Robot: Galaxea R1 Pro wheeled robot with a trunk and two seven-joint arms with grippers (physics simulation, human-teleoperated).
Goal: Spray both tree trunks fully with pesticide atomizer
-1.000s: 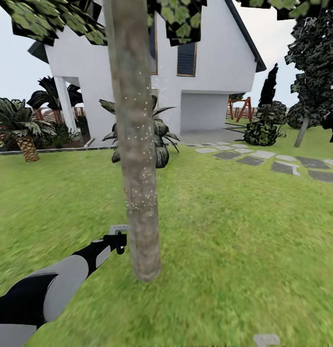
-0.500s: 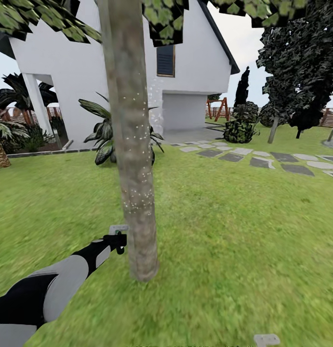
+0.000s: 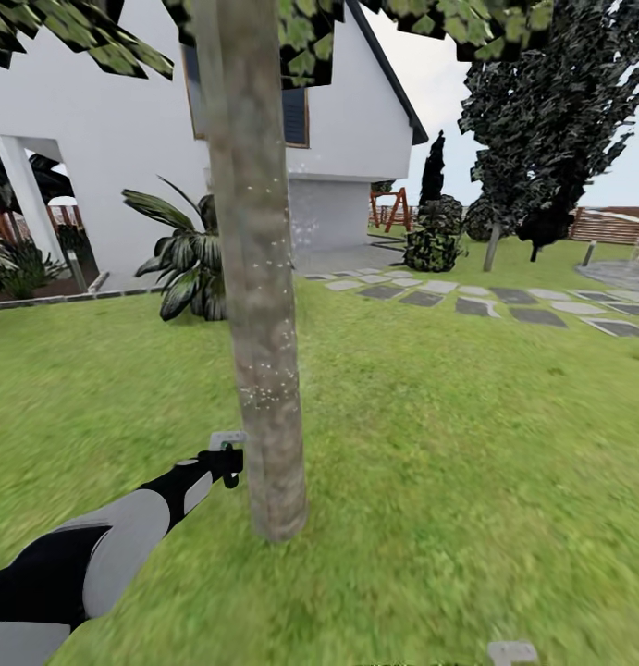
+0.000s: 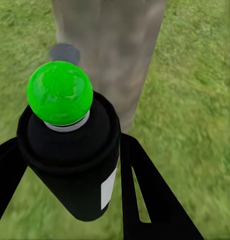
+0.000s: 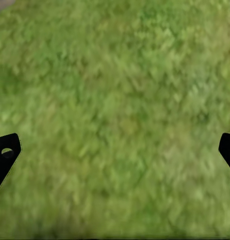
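The pesticide atomizer (image 4: 70,160), a black canister with a bright green ball on top, sits between the black fingers (image 4: 144,190) of my left gripper (image 4: 70,142), which is shut on it. In the head view my left gripper (image 3: 228,460) is stretched out low, right beside the tree trunk (image 3: 259,277), a thick grey-brown column dotted with white specks around mid height. The same trunk (image 4: 115,50) rises just beyond the atomizer's green top. My right gripper (image 5: 115,150) hangs open over bare grass, its fingertips (image 5: 5,152) far apart.
A white house (image 3: 106,120) stands behind the trunk, with a striped-leaf plant (image 3: 185,264) at its wall. Grey stepping stones (image 3: 476,305) cross the lawn to the right. Dark trees (image 3: 541,111) and a brown fence (image 3: 615,227) stand at the far right.
The whole view has swung: the house, plants and stepping stones have slid left behind the trunk. My left arm keeps the same pose beside the trunk with the atomizer in it.
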